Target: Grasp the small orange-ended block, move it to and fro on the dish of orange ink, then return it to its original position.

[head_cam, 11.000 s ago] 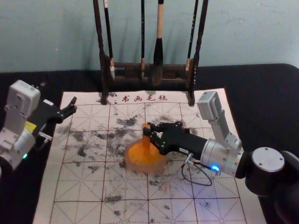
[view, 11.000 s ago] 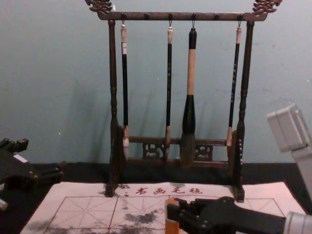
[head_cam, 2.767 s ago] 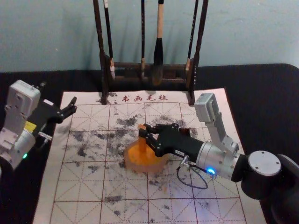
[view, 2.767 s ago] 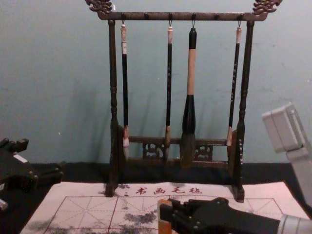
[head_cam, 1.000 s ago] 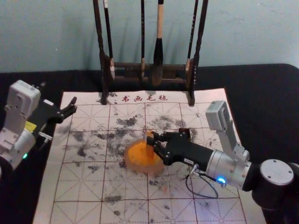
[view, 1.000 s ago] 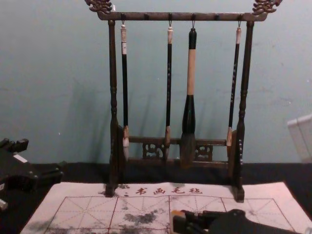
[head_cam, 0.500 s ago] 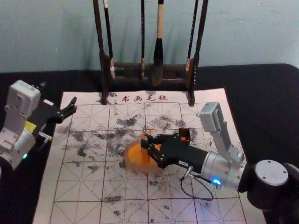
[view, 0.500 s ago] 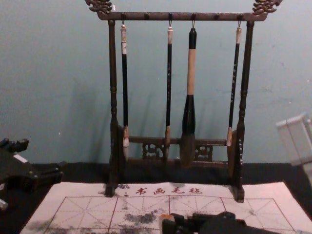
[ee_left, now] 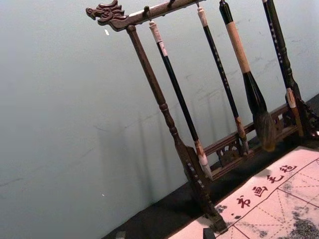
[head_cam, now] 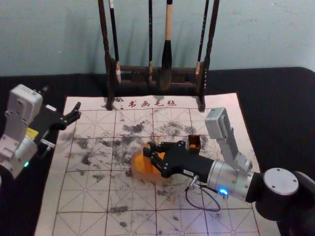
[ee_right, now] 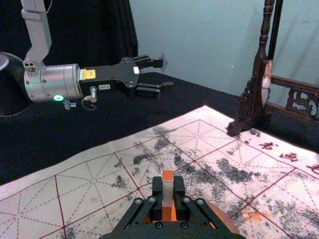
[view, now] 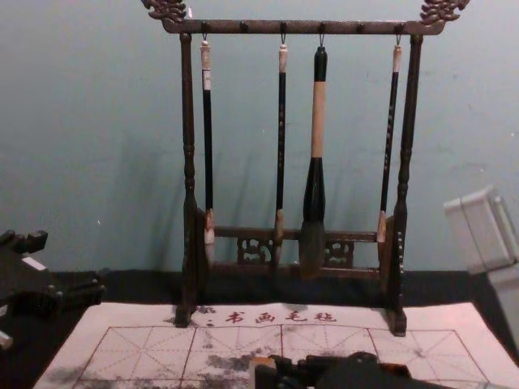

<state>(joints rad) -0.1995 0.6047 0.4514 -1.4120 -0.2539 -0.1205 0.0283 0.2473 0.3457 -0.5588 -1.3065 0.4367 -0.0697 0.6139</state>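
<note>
My right end effector (head_cam: pixel 150 149) grasps the block (head_cam: pixel 147 163), mid-frame.
I have it over the dish (head_cam: pixel 142 177); left end effector (head_cam: pixel 77 110) spread, frame left.

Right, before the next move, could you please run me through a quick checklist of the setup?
1. Right gripper has the block between its fingers: ok.
2. Block within the outline of the ink dish, as the head view shows it: ok.
3. Block's lower end touching the ink: cannot tell.
4. Left gripper out of the way, off to the left with its fingers open: ok.
5. Brush rack standing upright at the mat's far edge, apart from both grippers: ok.
6. Block back at its original position: not ok, it is in the right gripper.
</note>
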